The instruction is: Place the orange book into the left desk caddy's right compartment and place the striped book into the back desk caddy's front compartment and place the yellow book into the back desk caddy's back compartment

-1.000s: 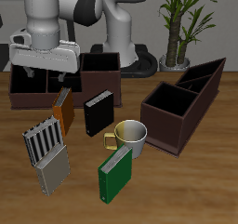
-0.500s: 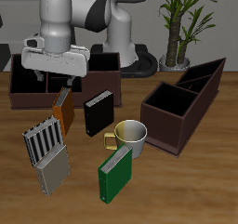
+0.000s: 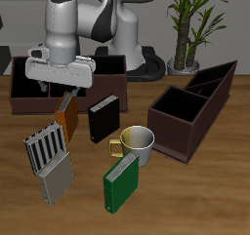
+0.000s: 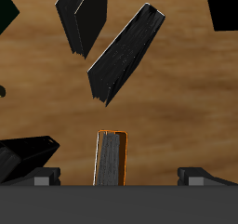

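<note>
Gripper [image 3: 63,87] moved over orange book [image 3: 65,117], jaws spread

Orange book [image 3: 65,115] stands beside the striped book [image 3: 46,151], yellow book [image 3: 56,183] standing before both caddies [image 3: 29,91] [image 3: 190,112].

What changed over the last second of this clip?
The gripper shifted sideways from over the back desk caddy to above the orange book, jaws open, holding nothing. Nothing was grasped or released. The books, mug and both caddies stayed put.
</note>
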Controlling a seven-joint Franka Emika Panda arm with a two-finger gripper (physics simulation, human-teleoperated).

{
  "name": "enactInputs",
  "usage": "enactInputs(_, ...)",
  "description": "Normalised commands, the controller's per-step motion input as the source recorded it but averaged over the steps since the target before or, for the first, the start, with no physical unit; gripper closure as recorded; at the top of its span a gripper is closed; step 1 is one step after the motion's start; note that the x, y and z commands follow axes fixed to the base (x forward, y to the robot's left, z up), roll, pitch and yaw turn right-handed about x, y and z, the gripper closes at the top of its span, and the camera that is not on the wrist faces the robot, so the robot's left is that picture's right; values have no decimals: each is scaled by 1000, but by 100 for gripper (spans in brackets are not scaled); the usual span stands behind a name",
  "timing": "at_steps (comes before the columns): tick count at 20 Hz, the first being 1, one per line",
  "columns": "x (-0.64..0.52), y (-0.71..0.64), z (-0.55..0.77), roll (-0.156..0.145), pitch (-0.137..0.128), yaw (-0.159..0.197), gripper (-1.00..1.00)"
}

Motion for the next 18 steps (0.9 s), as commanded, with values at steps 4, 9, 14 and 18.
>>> enactInputs(4,-3,-38,-236,-9,35,-11,-100)
enactInputs(9,-35,26,-231,12,37,9,-100)
enactInputs(14,54,-19,-140,-2,34,-20,-100)
enactInputs(18,167,-44,-335,7,68,6,-100)
